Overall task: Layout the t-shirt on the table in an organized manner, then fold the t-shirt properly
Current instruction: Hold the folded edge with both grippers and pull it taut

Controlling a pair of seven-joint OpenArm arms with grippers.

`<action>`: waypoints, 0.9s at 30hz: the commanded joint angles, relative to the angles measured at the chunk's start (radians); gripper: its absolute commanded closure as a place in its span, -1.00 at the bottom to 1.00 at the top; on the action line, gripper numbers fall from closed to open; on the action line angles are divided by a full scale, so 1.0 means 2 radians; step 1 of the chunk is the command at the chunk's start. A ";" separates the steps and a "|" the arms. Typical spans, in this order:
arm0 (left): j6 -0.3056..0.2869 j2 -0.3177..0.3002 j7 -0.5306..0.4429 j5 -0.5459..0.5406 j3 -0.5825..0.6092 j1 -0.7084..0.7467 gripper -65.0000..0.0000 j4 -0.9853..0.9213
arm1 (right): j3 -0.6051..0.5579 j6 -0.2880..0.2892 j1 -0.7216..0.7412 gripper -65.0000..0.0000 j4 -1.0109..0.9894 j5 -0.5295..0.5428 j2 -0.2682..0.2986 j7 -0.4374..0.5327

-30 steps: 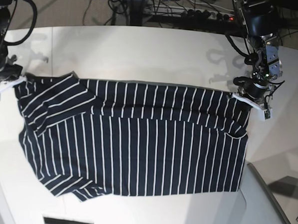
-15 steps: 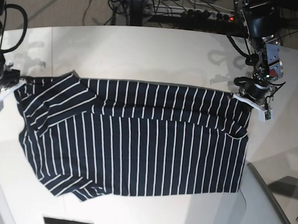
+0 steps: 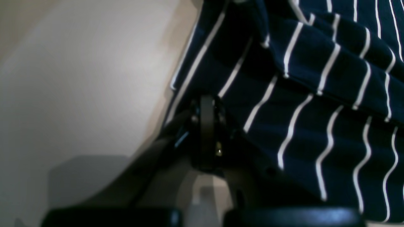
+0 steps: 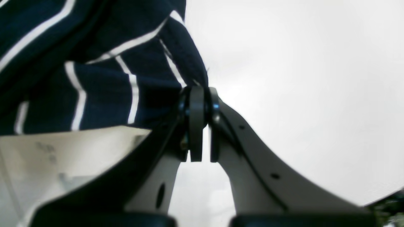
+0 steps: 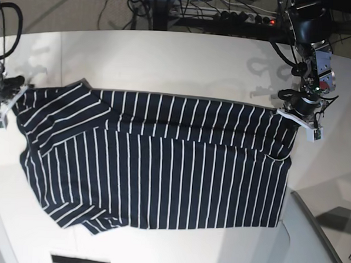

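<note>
Base view: both jaws clamped on t-shirt (image 5: 162,160) top corners, L & R; bare table (image 5: 167,60) beyond top edge.

1. The t-shirt (image 5: 162,160) is soft, matt knit cloth, dark navy with thin white stripes, and it rumples into loose folds.
2. The table (image 5: 179,64) has a smooth white top with a faint sheen.
3. The right gripper (image 4: 200,104) has smooth black-grey fingers (image 4: 252,164).
4. The left gripper (image 3: 206,107) looks dark, smooth and hard.
</note>
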 commanded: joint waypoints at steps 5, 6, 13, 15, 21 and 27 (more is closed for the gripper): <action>0.008 -0.005 0.019 0.013 -0.001 0.001 1.00 0.002 | 0.006 -0.008 0.006 0.70 0.013 -0.065 -0.012 0.003; 0.008 -0.005 0.019 0.013 -0.001 0.001 1.00 0.002 | 0.006 -0.008 0.003 0.52 0.024 -0.069 -0.015 0.003; 0.008 -0.005 0.019 0.013 -0.001 0.002 1.00 0.006 | 0.007 -0.013 -0.024 -0.19 0.122 -0.084 -0.016 -0.003; 0.008 -0.005 0.019 0.013 -0.001 0.006 1.00 0.007 | 0.007 -0.022 -0.036 -0.17 0.154 -0.086 -0.022 -0.029; 0.008 -0.005 0.019 0.013 -0.001 0.009 1.00 0.008 | 0.007 -0.025 -0.084 -0.03 0.231 -0.086 -0.091 -0.053; 0.008 -0.005 0.019 0.013 -0.001 0.009 1.00 0.010 | 0.021 -0.029 -0.095 1.00 0.222 -0.086 -0.139 -0.053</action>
